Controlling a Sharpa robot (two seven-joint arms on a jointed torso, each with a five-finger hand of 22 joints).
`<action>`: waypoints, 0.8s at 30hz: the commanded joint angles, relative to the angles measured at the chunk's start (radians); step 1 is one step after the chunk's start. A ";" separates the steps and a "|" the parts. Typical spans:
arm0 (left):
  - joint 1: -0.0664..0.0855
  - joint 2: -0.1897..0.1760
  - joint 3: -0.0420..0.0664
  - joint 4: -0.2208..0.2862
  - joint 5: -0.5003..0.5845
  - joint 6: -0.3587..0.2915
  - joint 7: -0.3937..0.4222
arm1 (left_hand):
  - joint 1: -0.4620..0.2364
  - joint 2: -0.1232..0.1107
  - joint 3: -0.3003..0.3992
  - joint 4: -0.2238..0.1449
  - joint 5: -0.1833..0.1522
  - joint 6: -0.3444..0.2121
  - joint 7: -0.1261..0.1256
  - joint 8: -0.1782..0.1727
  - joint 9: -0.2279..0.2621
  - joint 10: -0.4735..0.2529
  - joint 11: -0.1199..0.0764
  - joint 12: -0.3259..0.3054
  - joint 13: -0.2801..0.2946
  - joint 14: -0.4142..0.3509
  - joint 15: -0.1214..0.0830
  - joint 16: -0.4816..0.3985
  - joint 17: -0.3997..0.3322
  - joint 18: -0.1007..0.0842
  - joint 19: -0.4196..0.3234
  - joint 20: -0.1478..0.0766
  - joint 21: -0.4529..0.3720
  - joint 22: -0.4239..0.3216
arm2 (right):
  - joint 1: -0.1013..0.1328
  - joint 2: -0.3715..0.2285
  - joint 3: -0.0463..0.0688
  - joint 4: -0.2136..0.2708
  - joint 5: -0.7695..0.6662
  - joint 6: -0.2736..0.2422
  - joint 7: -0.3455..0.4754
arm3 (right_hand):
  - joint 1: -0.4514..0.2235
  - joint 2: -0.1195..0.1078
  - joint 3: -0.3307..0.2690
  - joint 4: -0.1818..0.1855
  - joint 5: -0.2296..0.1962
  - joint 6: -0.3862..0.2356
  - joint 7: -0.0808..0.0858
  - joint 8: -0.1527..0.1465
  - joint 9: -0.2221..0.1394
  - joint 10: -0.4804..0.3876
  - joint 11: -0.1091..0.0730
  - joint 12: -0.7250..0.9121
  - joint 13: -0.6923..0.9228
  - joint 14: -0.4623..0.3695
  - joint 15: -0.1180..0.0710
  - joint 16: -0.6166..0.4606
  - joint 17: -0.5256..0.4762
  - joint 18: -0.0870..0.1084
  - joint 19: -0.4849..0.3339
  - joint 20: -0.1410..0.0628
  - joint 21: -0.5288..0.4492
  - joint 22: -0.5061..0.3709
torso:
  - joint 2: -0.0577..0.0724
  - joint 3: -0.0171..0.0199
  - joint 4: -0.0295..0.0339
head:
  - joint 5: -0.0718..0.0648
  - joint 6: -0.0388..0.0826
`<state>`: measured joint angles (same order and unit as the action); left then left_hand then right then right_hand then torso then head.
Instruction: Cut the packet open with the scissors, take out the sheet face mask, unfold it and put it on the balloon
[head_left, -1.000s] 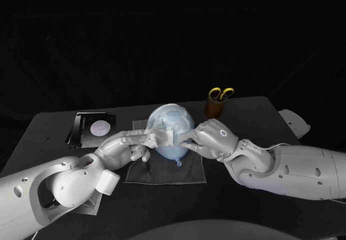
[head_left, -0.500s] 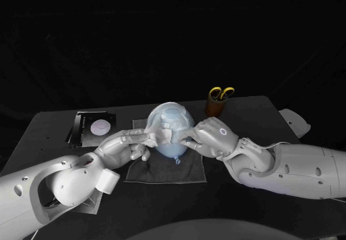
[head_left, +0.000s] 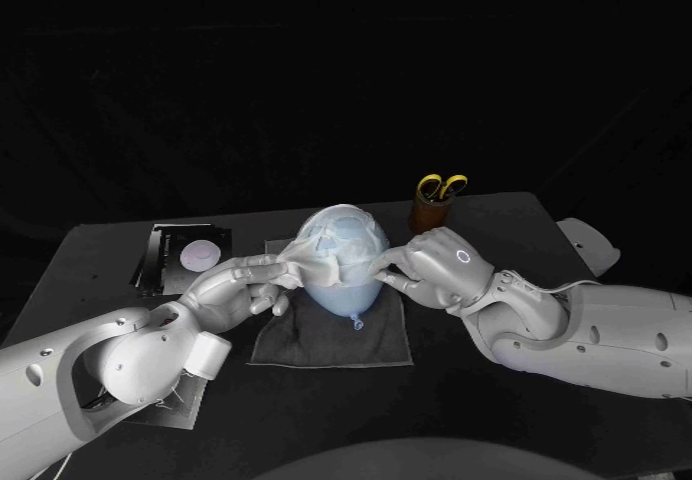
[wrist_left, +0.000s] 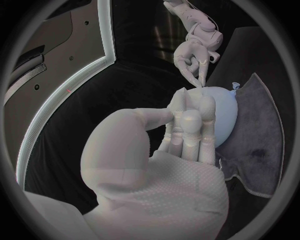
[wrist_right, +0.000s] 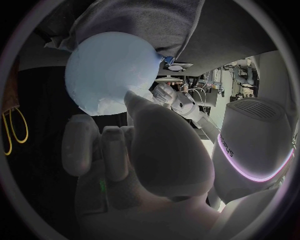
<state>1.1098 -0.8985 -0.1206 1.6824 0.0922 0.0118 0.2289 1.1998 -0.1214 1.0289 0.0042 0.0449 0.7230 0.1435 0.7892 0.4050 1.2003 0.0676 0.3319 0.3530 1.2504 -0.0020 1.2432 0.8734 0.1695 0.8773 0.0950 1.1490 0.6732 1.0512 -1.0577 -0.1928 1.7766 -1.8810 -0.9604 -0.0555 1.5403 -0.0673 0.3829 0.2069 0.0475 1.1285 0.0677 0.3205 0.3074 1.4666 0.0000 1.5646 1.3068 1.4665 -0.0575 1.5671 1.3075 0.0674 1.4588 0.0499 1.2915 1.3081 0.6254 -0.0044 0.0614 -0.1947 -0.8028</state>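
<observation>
Caller: Both hands have pulled apart in the last second, and the mask (head_left: 340, 236) is still stretched over the top of the balloon (head_left: 346, 285)!

Analyst: Yes. The left hand (head_left: 242, 284) is pinching one edge of the mask and the right hand (head_left: 436, 262) the opposite edge. The balloon lies between them on the grey cloth (head_left: 332, 340).

Caller: So where's the danger?

Analyst: Tension, I'd say. It's a thin sheet with two hands pulling opposite ways. Too much pull and it could tear at one of its cut-outs, or slip out of one pinch and crumple back.

Caller: And the balloon itself?

Analyst: Nothing pins it that I can see. It just rests on the cloth, so an uneven tug may roll it sideways or drag it toward the stronger hand, and the mask lands crooked. Fingertips pressing hard at its sides are another worry, because a balloon doesn't forgive that.

Caller: Does the release matter too?

Analyst: Very much. These sheets are usually damp and may cling to the fingers. If one hand lets go and lifts first, it could peel the mask straight back off.

Caller: Scissors (head_left: 441, 187) are parked upright in their cup (head_left: 430, 216) at the back edge of the table (head_left: 519, 225), right of centre, and the packet (head_left: 185, 258) lies off to the left, both well apart from the action.

Analyst: Neither should get in the way.
</observation>
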 joint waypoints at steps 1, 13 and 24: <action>0.003 0.002 0.001 -0.004 0.007 0.025 -0.004 | -0.004 0.009 0.001 -0.007 0.003 0.006 -0.003 0.002 0.347 -0.009 -0.001 0.007 0.002 0.010 -0.001 0.008 0.009 0.017 0.006 -0.004 0.006 0.001 | 0.003 -0.006 0.000 -0.003 0.000 -0.066 -0.020 | -0.011 -0.003 0.011 0.000 0.001 -0.012 0.000 0.014 0.034 0.104 -0.005 0.006 0.264 0.104 -0.006 0.004 0.263 -0.015 0.011 -0.003 0.009 0.193 | 0.001 0.0004 -0.0003 | 0.000 0.000; 0.004 0.005 0.001 -0.012 0.003 0.042 -0.037 | -0.007 0.012 0.000 -0.010 0.003 0.004 -0.003 -0.001 0.348 -0.011 -0.002 0.008 0.007 0.025 -0.001 0.024 0.035 0.014 0.022 -0.004 0.017 0.017 | 0.009 -0.034 0.000 0.005 0.000 -0.065 -0.033 | -0.022 -0.013 0.039 -0.004 0.001 -0.028 0.000 0.042 0.062 0.104 -0.005 0.006 0.264 0.104 -0.006 0.004 0.263 -0.017 0.015 -0.004 0.018 0.196 | -0.001 0.0002 -0.0013 | 0.000 0.000; 0.004 0.003 0.001 -0.019 -0.014 0.065 -0.068 | -0.009 0.014 -0.001 -0.013 0.003 0.002 -0.002 -0.005 0.348 -0.013 -0.002 0.009 0.011 0.035 -0.001 0.036 0.053 0.012 0.032 -0.004 0.024 0.027 | 0.010 -0.078 -0.002 0.066 0.368 -0.025 0.014 | -0.207 -0.140 -0.070 0.085 0.002 -0.112 0.035 0.010 0.064 0.087 0.025 -0.026 0.247 0.104 0.018 0.004 0.263 -0.012 0.002 0.011 -0.018 0.186 | 0.000 -0.0007 0.0004 | -0.002 0.007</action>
<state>1.1124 -0.8971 -0.1205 1.6625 0.0882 0.0437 0.1760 1.1944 -0.1162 1.0292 -0.0016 0.0421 0.7228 0.1433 0.7805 0.4056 1.1935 0.0680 0.3362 0.3633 1.2799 -0.0033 1.2769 0.9257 0.1617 0.9045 0.0896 1.1717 0.6993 1.0610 -1.1334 -0.1944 1.8330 -1.7015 -0.9604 -0.0586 1.3363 -0.2021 0.3168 0.2902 0.0465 1.0211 0.1034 0.3321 0.3731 1.4666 0.0218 1.5399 1.3081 1.4646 -0.0444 1.5673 1.3073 0.0672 1.4621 0.0546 1.2745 1.3074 0.6250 -0.0049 0.0616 -0.1961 -0.7964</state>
